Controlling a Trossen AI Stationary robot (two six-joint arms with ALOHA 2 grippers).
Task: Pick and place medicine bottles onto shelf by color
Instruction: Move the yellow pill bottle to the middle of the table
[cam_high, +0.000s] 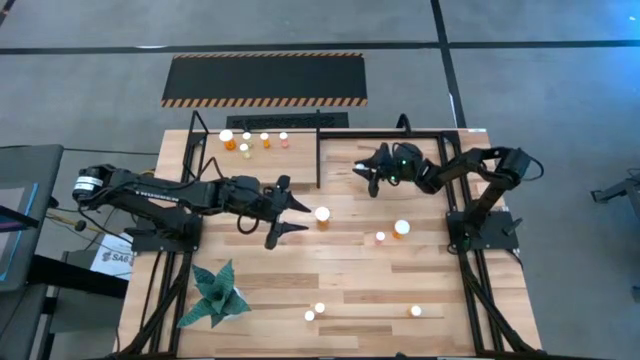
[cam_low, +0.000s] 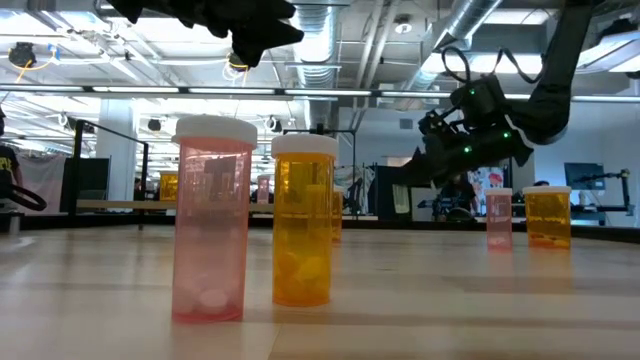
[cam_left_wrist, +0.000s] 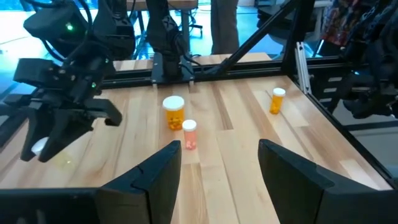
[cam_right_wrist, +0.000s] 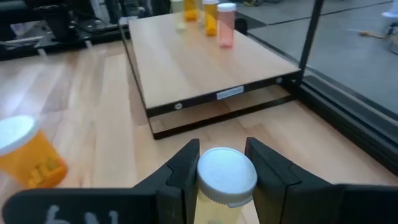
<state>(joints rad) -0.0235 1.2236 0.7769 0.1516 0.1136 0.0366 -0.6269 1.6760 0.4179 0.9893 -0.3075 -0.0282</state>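
Wooden table (cam_high: 340, 275): right end effector (cam_right_wrist: 222, 163) clamps a white-capped bottle (cam_right_wrist: 225, 177) (left (cam_high: 290, 218) apart).

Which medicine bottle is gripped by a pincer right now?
The white-capped bottle between the right pincer fingers, near the shelf; all others stand free.

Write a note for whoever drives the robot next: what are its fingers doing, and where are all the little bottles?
Left gripper: fingers open, holding nothing, over mid-table beside a loose orange bottle.
Right gripper: shut on a white-capped bottle, held just off the open side of the shelf.
Done: a few bottles stand along the shelf's far edge.
Left: place the held bottle, then the loose ones. That means the orange one, a pair near the right arm's base, and three more along the table's near edge. Whether the shelf bottles are grouped by colour is not clear from here.
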